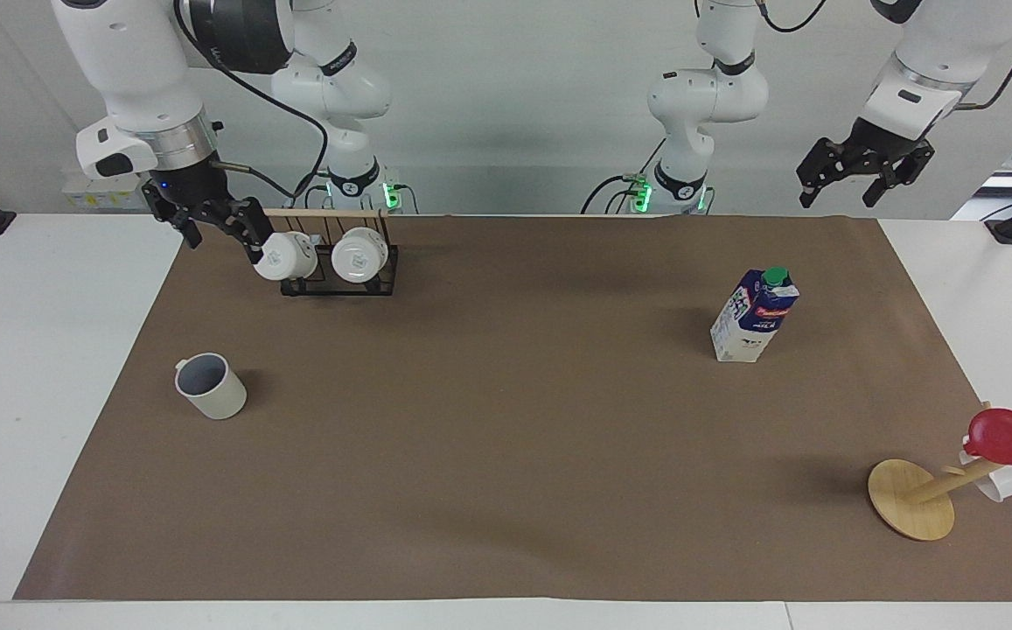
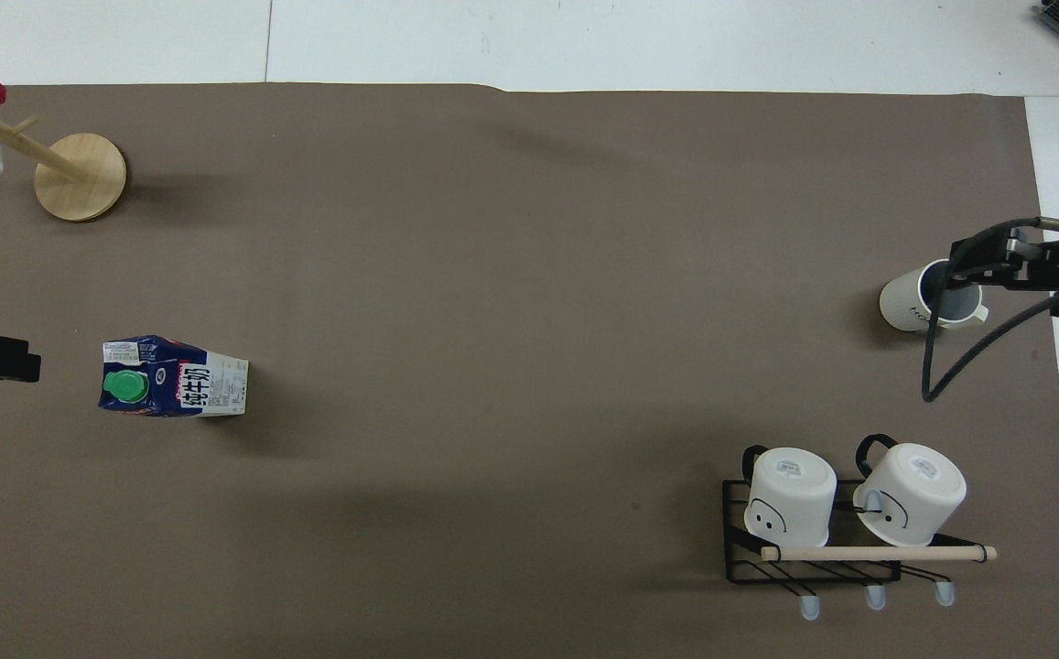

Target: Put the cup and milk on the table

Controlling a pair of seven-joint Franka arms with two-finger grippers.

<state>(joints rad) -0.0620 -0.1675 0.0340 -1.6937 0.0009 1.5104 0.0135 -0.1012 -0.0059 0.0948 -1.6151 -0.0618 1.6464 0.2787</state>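
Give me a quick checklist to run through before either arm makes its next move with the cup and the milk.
1. Cup upright on the brown sheet, mouth up: ok.
2. Milk standing upright on the sheet, green cap on: ok.
3. Right gripper open and holding nothing, raised high above the cup: ok.
4. Left gripper open and holding nothing, raised at its own end of the table: ok.
5. Bare sheet all around the cup and the milk: ok.
6. Right gripper clear of the nearest racked cup: ok.
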